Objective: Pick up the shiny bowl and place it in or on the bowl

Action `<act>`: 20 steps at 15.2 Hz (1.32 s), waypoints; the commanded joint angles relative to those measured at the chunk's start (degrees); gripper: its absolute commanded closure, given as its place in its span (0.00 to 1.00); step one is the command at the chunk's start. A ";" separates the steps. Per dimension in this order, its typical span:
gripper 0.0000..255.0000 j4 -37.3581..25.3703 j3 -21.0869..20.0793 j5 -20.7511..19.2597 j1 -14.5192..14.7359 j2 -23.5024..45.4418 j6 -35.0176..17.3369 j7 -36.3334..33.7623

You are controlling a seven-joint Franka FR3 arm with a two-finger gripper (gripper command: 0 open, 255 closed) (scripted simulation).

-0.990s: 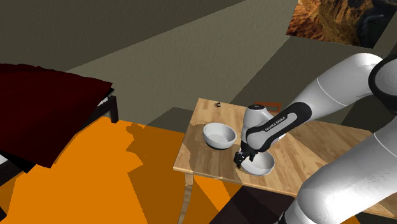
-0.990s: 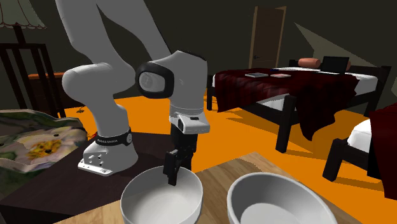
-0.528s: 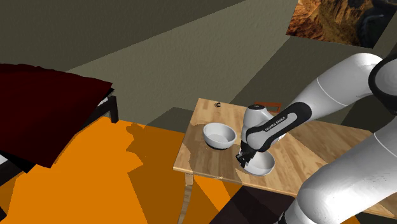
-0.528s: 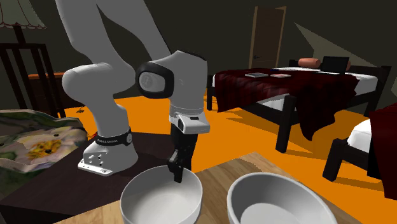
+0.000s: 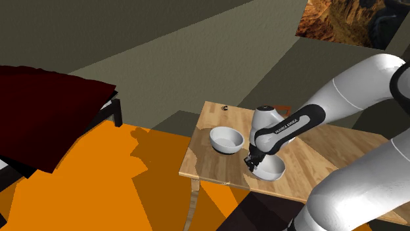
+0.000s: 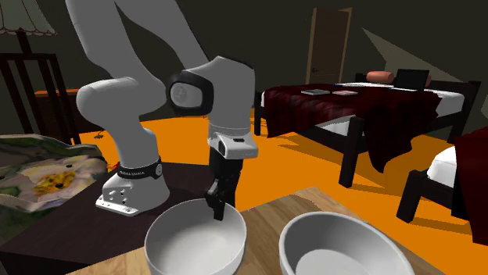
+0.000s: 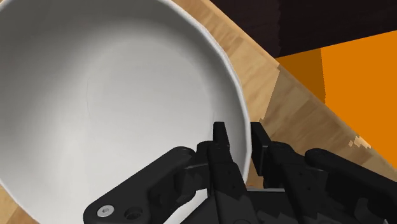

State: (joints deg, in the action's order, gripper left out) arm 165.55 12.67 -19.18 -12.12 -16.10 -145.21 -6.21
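gripper (image 7: 238, 135): was clamped on the bowl (image 7: 114, 95) rim, one finger inside, one outside
second bowl (image 5: 227, 139): sat near the gripper, apart

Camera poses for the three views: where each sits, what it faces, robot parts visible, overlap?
Shoulder: high, beside and behind the robot, looking down at the table; arm reaches in from the right, gripper on the gripped bowl's rim.
Second exterior: low across the table, facing the arm; arm and base show.
Wrist: on the hand, looking into the gripped bowl; both fingers clasp its rim.
Shared: both exterior views hold gripper, gripped bowl, second bowl.
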 commanded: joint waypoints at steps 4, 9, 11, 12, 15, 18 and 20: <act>1.00 -0.93 -0.18 1.00 0.27 -4.93 5.83 1.09; 1.00 -2.18 -0.55 1.90 0.54 -9.37 11.48 1.92; 1.00 -2.80 -0.72 2.24 0.64 -10.96 13.68 2.22; 1.00 -3.13 -0.81 2.41 0.69 -11.71 14.76 2.37; 1.00 -4.22 -1.08 2.90 0.83 -13.82 17.95 2.78; 1.00 -5.45 -1.37 3.36 0.97 -15.70 21.03 3.17; 1.00 -6.34 -1.57 3.66 1.06 -16.82 23.04 3.42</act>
State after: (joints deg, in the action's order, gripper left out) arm 159.52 11.19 -15.63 -11.08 -32.23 -123.17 -2.93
